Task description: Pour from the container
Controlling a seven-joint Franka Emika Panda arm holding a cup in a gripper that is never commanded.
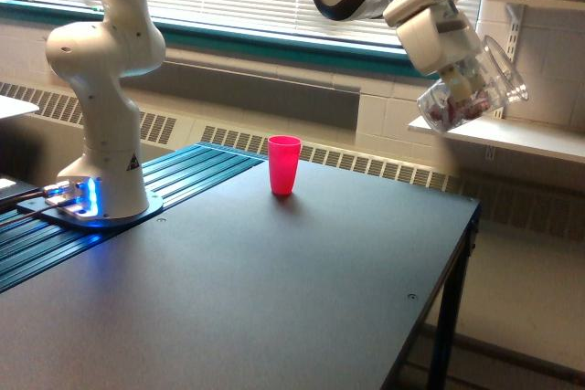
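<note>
My gripper (460, 75) upper right of frame — fingers clenched on clear handled plastic jug (475, 93), tilted, reddish bits inside. Pink-red opaque tumbler (283, 164) upright mid-frame on dark table (274, 299), well apart.

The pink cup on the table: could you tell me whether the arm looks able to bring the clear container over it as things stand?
Probably yes. The gripper holds the clear container high, off to the exterior view's right of the pink cup, and nothing stands between them above the table.
</note>
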